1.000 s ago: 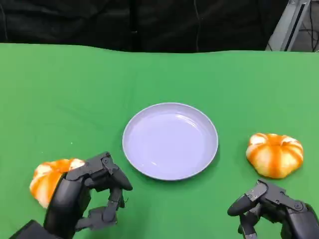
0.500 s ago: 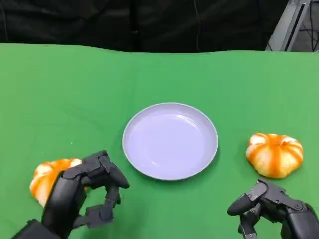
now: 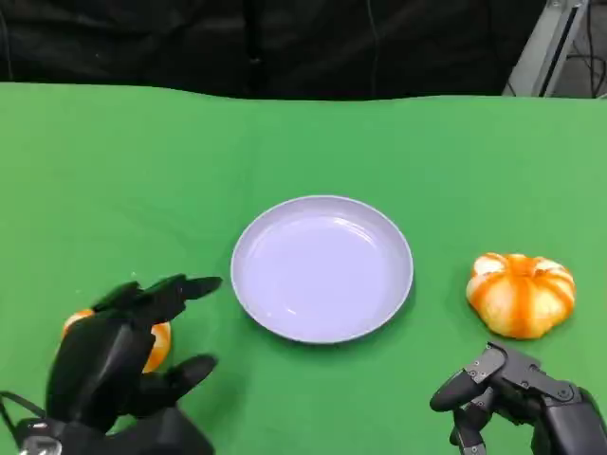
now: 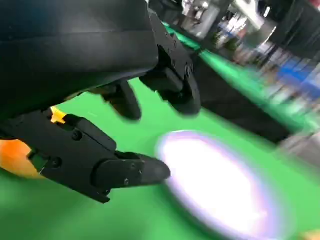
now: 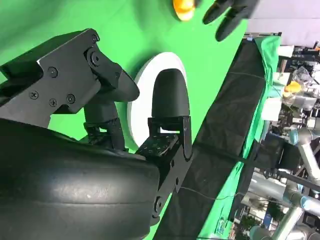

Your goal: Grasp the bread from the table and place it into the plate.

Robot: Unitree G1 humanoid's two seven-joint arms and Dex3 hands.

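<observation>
The left hand (image 3: 119,365) hangs over the near-left bread (image 3: 152,343) with its fingers spread apart and nothing in them, covering most of the loaf so only an orange edge shows beside the palm. The right hand (image 3: 517,398) hovers still at the near-right with fingers loosely curled on nothing, just short of the second bread (image 3: 521,294). Between the two loaves sits the plate (image 3: 322,327), bare, on the green table (image 3: 303,142). The bread looks like a light, soft, glazed bun (probably squashable and a little slick), so a wide, gentle wrap around its sides seems safer than a pinch on top.
</observation>
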